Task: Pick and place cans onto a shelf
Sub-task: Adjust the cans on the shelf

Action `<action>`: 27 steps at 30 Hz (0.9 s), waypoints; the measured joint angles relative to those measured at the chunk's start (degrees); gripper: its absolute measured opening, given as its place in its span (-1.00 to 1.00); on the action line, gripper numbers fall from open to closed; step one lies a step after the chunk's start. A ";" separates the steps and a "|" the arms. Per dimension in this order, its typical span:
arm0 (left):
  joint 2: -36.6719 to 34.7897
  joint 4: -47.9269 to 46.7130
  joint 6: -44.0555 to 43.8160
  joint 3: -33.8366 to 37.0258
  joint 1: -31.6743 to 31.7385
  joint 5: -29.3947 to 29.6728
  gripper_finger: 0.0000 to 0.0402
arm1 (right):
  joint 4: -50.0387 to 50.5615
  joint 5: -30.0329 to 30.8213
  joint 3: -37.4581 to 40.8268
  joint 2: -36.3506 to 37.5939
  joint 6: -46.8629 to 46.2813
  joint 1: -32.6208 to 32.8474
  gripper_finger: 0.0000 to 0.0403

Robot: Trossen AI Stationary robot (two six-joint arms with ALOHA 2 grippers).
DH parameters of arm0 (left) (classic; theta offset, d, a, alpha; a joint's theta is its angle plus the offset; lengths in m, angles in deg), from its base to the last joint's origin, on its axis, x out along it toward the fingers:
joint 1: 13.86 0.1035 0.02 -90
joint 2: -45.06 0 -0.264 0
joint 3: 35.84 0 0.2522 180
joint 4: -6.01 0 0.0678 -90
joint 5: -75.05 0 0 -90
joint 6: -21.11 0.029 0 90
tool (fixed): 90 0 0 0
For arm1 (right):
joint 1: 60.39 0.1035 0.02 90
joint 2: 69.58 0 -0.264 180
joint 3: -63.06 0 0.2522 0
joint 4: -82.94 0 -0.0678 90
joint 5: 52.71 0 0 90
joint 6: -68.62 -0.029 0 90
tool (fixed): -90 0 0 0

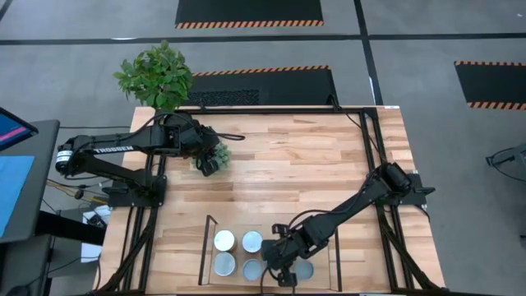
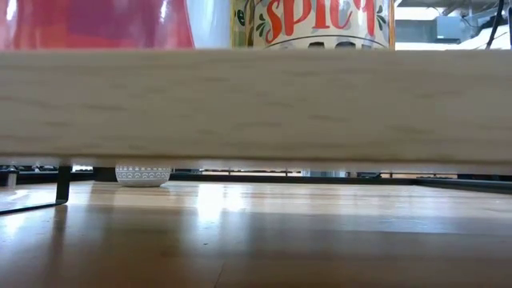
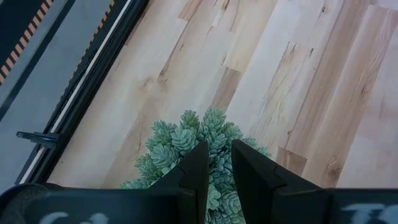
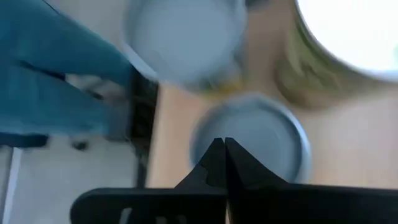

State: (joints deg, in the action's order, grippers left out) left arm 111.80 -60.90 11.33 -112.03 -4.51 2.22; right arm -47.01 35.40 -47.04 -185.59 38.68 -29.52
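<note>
Pale plank tabletop (image 1: 296, 164); round metal cans (image 1: 237, 252) cluster on light wooden shelf (image 1: 267, 234). Right gripper (image 1: 283, 275) above them, fingers pressed together, empty. Left gripper (image 1: 211, 161) over spiky succulent (image 1: 215, 152), fingers slightly parted.

The wooden worktop (image 1: 296, 164) holds a small leafy plant (image 1: 212, 156) and the shelf (image 1: 267, 228), with cans (image 1: 224, 241) standing on it.

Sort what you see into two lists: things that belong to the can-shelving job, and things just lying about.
Job: cans, shelf, right gripper above the shelf.
Lying about: small succulent under the left gripper, leafy plant, white patterned bowl.
</note>
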 joint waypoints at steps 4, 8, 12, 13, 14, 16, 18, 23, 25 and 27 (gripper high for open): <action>0.02 -0.07 -0.32 -0.02 0.01 -0.02 -0.71 | -0.12 0.26 0.09 0.01 -0.23 0.02 -0.97; 0.01 -0.06 -0.34 -0.01 -0.01 -0.04 -0.71 | 0.09 0.26 0.09 0.02 -0.45 0.02 -0.98; 0.02 -0.07 -0.37 -0.02 0.01 -0.04 -0.71 | 0.15 0.28 0.09 0.02 -2.76 -0.28 -0.98; 0.02 -0.04 -0.39 0.00 -0.01 -0.04 -0.71 | 0.11 0.28 0.09 0.02 -3.13 -0.26 -0.98; 0.01 -0.07 -0.39 0.00 0.01 -0.04 -0.71 | 0.09 0.28 0.09 0.02 -3.39 -0.26 -0.98; 0.02 -0.04 -0.39 -0.01 -0.01 -0.04 -0.71 | 0.16 0.26 0.09 0.02 -4.41 -0.26 -0.98; 0.02 -0.07 -0.41 0.00 0.00 -0.04 -0.71 | 0.11 0.26 0.09 0.02 -5.47 -0.26 -0.98; 0.01 -0.04 -0.45 -0.01 -0.01 -0.04 -0.71 | 0.17 0.25 0.09 0.00 -8.36 -0.26 -0.99; 0.01 -0.04 -0.45 0.00 0.00 -0.04 -0.71 | -0.06 0.08 0.07 -0.48 -9.71 -0.30 -0.99; 0.02 -0.04 -0.48 0.00 -0.01 -0.04 -0.71 | 0.50 -0.09 0.18 -0.70 -10.92 -0.26 -0.99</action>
State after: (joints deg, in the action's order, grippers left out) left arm 111.83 -60.94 10.85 -112.03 -4.52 2.18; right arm -46.51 35.31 -46.86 -186.29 27.76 -29.78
